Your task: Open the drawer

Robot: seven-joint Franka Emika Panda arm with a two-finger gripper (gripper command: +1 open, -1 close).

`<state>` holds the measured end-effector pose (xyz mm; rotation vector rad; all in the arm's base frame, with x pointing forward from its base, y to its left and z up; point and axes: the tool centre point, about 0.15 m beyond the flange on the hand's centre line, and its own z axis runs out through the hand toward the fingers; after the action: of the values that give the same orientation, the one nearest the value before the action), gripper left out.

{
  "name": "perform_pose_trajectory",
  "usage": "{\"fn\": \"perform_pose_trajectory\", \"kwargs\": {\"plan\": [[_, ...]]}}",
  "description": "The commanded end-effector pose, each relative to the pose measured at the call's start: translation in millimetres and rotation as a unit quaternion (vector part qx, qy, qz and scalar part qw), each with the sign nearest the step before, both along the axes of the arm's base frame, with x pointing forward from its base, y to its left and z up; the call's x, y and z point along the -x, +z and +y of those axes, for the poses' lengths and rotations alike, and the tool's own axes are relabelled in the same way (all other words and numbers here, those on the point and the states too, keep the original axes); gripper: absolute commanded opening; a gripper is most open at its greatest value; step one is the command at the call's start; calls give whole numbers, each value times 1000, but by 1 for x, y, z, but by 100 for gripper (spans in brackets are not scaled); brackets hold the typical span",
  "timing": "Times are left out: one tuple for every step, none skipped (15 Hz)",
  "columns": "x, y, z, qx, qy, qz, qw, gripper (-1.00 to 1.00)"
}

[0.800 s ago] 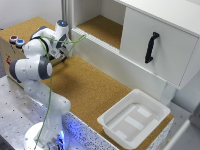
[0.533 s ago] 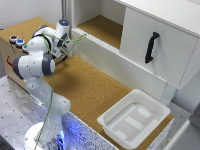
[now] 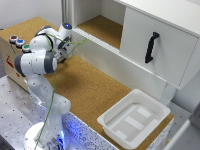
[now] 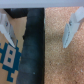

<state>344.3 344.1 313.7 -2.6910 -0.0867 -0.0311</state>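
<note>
Exterior view: the drawer (image 3: 125, 62) is in the wooden box at the left end of the cork-covered counter (image 3: 90, 92). It appears fully closed, flush with the box face. The arm's gripper (image 3: 66, 47) sits at the left end of the counter, near the drawer; its fingers are not resolvable in this view. A white plastic tray (image 3: 134, 117) lies well apart at the right end, near side. Wrist view: the gripper (image 4: 37, 28) is open, its two fingers spread wide with nothing between them; below lie the drawer's black handle, cork surface and a patterned cardboard face. Judgement: the step in hand is the approach. With the drawer's black handle visible, the next move calls for engaging it, then pulling away from the wooden box.
</note>
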Motion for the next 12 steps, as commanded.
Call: {"fn": "perform_pose_trajectory", "kwargs": {"plan": [[8,-19,6,-63,5,-15,998,100],[5,-17,10,-67,13,-18,997,100],[3,-16,13,-79,17,-17,997,100],[1,-14,17,-79,27,-18,996,-100],[-1,-13,19,-80,31,-19,996,-100],[-1,-13,21,-85,37,-18,996,-100],[-1,-15,22,-88,39,-13,995,-100],[-1,-17,23,-87,39,-10,995,-100],[-1,-18,23,-88,37,-9,995,-100],[-1,-17,21,-88,35,-9,995,-100],[-2,-17,19,-88,29,-10,996,-100],[-2,-16,17,-85,26,-11,996,-100]]}}
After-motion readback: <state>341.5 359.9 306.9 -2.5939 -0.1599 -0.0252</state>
